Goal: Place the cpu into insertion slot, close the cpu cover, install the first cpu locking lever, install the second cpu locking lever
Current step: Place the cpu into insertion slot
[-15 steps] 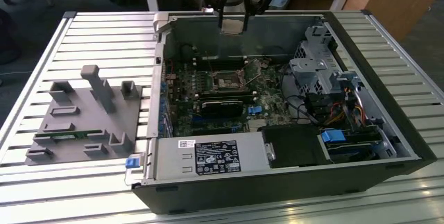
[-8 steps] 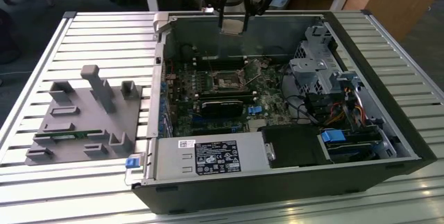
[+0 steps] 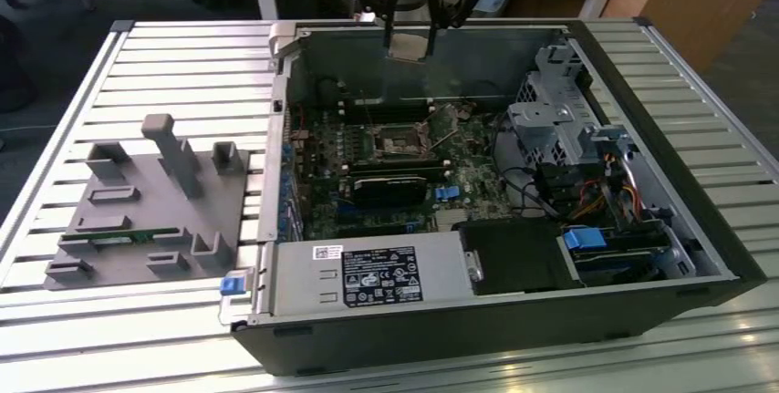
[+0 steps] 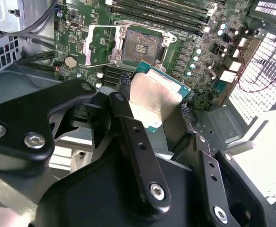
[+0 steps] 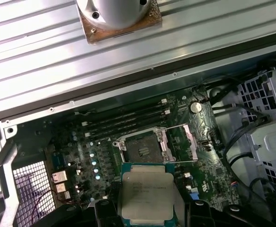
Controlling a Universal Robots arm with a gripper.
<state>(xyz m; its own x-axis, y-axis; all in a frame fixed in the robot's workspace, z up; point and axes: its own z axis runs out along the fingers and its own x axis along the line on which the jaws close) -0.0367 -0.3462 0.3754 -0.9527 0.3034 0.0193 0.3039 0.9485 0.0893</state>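
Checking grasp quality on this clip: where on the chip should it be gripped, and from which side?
Likely by two opposite thin edges, from above. The chip is a flat square, so the edges are the only purchase, and its underside is left free for the open socket below. The jaws are shut on it this way.

The tool [image 4: 154, 94] is matte black, its jointed link bars [image 4: 138, 146] studded with silver screws [image 4: 157, 191].
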